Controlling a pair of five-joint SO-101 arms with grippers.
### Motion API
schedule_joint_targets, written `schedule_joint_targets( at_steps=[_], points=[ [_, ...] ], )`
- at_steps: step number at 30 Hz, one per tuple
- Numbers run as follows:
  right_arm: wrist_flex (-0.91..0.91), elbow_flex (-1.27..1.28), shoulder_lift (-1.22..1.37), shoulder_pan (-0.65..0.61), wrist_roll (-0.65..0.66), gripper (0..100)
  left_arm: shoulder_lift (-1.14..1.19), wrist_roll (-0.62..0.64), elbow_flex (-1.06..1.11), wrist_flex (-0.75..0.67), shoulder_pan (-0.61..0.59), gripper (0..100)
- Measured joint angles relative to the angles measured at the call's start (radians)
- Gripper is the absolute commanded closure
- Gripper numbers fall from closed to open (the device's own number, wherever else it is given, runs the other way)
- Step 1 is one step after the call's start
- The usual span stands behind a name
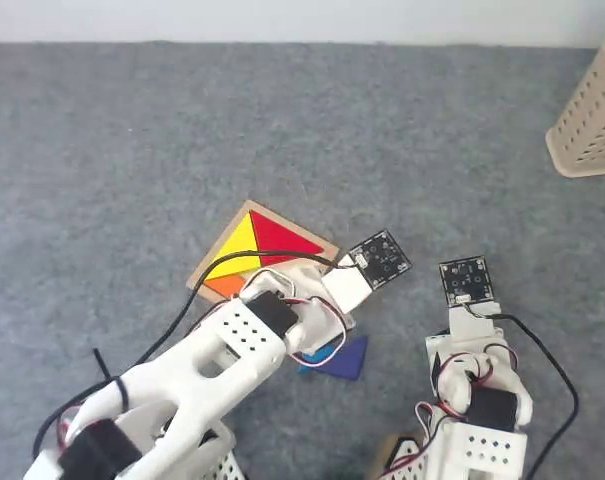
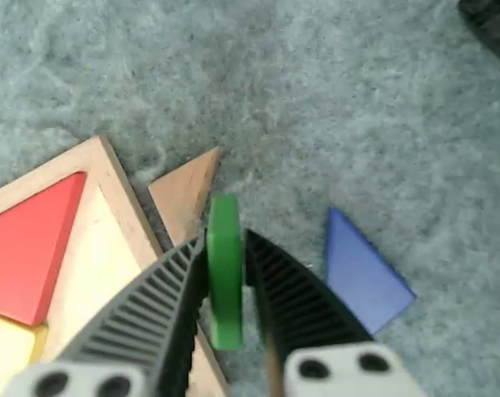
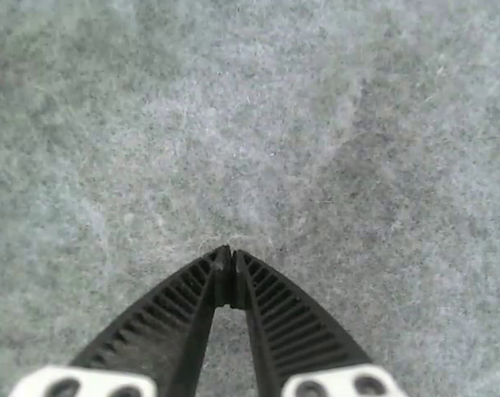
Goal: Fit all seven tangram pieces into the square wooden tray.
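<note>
At the corner of the square wooden tray [image 2: 121, 194] nearest your arms, your left tool [image 2: 225, 244] has its ribbed jaws closed on a green tangram piece [image 2: 225, 289]. The piece stands on edge, just over the tray's rim and not yet laid flat.

Inside the tray you have a red triangle [image 1: 282, 238] and a yellow triangle [image 1: 240, 243] seated side by side, with an orange piece [image 1: 225, 286] at the lower edge. That makes three pieces placed, as far as you can see; the arm covers the rest of the tray, so a fourth may be hidden there.

Outside the tray, a tan triangle [image 2: 185, 194] lies on the grey counter [image 1: 132, 150] just beside the rim. A dark blue triangle [image 2: 361, 269] lies near it on the far side of the tool. What looks like a lighter blue piece [image 1: 317, 358] peeks out under the arm, touching the dark blue one.

Your right tool [image 3: 227, 252] is fully closed on nothing, over bare counter well apart from the tray.

By this count you are roughly halfway: the green piece and the three loose ones remain.
</note>
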Motion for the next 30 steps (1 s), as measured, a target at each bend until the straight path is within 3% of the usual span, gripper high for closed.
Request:
schedule_joint_targets(
  at_steps=[13,18,30],
  points=[
    [0.0,0.0,0.0,0.0,0.0,99.2,0.0,0.0,0.0,0.009,-0.006,83],
    [0.0,0.0,0.0,0.0,0.0,99.2,0.011,0.0,-0.015,-0.106,-0.123,83],
    [0.0,0.0,0.0,0.0,0.0,99.2,0.414,-0.183,-0.362,0.026,-0.1,83]
  ],
)
